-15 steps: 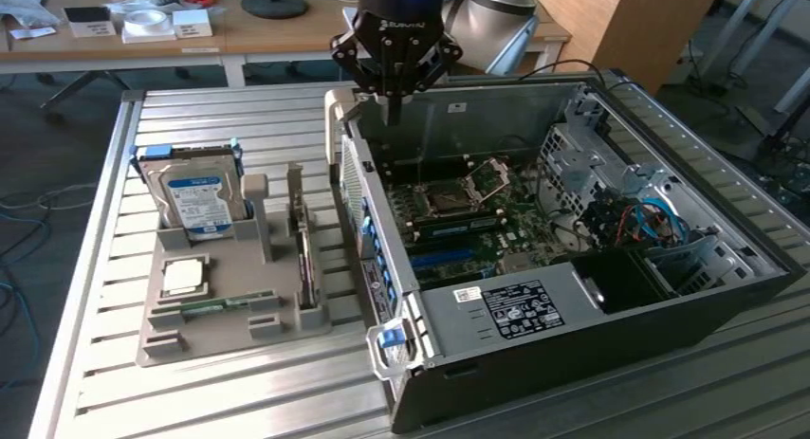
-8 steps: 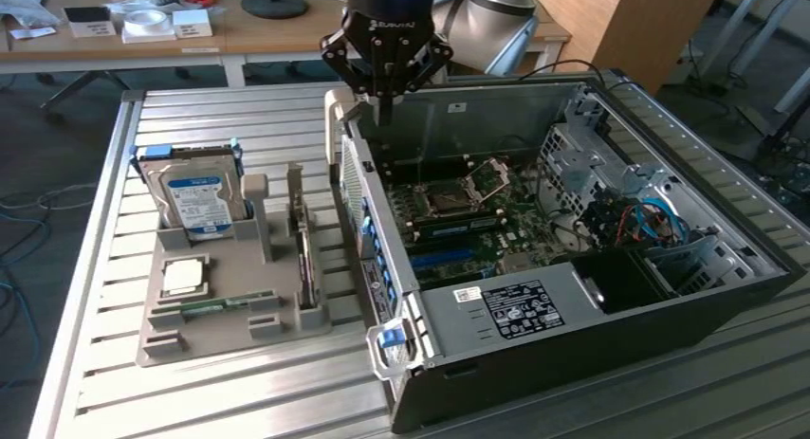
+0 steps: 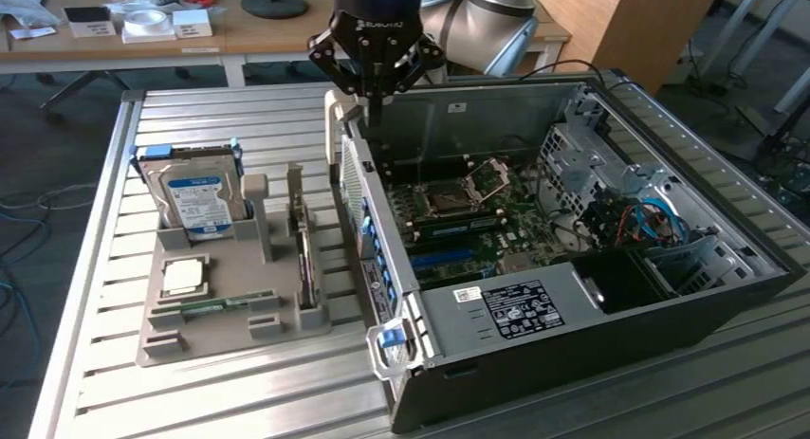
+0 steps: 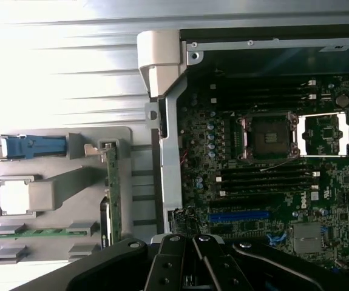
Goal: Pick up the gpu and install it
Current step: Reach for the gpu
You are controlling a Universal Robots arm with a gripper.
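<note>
Ribbed silver metal forms the table (image 3: 203,126) we look down on, with an open computer case (image 3: 708,306) lying at the exterior view's right and a grey moulded tray (image 3: 222,330) at its left.

The gpu (image 3: 303,245) stands on its long edge in a slot of that tray, on the side nearest the case. We see it nearly edge-on: a thin, flat, long card with a dark board, and a paler metal piece rises at its far end. From the wrist view its edge looks greenish.

The claw (image 3: 374,112) hangs above the case's left wall, at the far corner, well apart from the gpu. Its black fingers are pressed together and grip nothing. White lettering on the claw's body appears to read ROBOTIQ.

Elsewhere in the tray, a hard drive (image 3: 200,200) stands upright with a blue and white label whose print we cannot read, and a narrow green memory stick (image 3: 228,303) lies in front of it. Inside the case, a black and white label (image 3: 517,308) sits on the metal power supply box; its text is too small to read.
</note>
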